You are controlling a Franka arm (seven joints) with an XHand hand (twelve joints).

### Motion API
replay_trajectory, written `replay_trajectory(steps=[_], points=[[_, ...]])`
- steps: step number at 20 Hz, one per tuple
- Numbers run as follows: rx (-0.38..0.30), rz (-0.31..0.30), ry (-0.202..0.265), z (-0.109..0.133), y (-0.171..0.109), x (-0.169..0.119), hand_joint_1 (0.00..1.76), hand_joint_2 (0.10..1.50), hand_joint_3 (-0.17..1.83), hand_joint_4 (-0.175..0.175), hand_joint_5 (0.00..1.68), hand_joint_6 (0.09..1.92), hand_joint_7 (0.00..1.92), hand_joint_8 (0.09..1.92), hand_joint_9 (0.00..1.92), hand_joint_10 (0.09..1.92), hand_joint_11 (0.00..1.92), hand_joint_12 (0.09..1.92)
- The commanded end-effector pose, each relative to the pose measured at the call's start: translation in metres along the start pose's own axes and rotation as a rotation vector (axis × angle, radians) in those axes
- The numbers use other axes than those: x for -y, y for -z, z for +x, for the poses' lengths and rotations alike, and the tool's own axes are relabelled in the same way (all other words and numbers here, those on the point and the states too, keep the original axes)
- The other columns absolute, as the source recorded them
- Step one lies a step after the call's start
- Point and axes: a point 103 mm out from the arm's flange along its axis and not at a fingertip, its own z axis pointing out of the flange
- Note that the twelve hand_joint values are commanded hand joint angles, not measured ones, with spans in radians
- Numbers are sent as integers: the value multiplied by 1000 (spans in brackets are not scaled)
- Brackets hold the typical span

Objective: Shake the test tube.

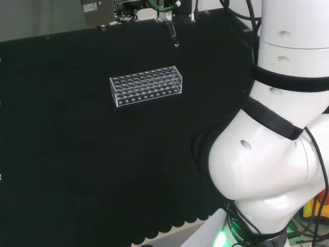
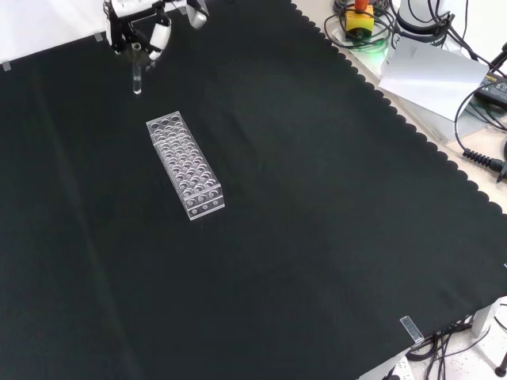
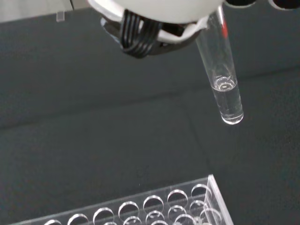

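Note:
A clear glass test tube hangs in the air with a little clear liquid at its rounded bottom. My hand is shut on its upper part and holds it above the cloth, past the far end of the rack in the front view. The tube points down, slightly tilted. In the head view the hand and tube sit at the bench's far edge, beyond the rack. A clear plastic test tube rack with several rows of holes stands on the black cloth, holding no tubes that I can see.
The arm's white links stand at the right in the head view. Cables, a grey sheet and a yellow-and-red device lie beyond the cloth's scalloped edge at the front view's upper right. A small clear clip sits at the cloth's near edge.

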Motion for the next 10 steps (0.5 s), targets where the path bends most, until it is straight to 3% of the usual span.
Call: replay_trajectory(steps=[1, 6, 10], points=[[-17, -34, -8, -5, 37, 13, 1221, 716, 538, -175, 1297, 570, 1713, 484, 1622, 464, 1201, 870], [-35, -41, -12, -6, 47, 24, 1221, 713, 543, -175, 1298, 570, 1714, 485, 1622, 464, 1200, 871], [-51, -35, 6, 7, 45, 32, 1221, 711, 546, -175, 1299, 569, 1714, 485, 1622, 464, 1199, 873]])
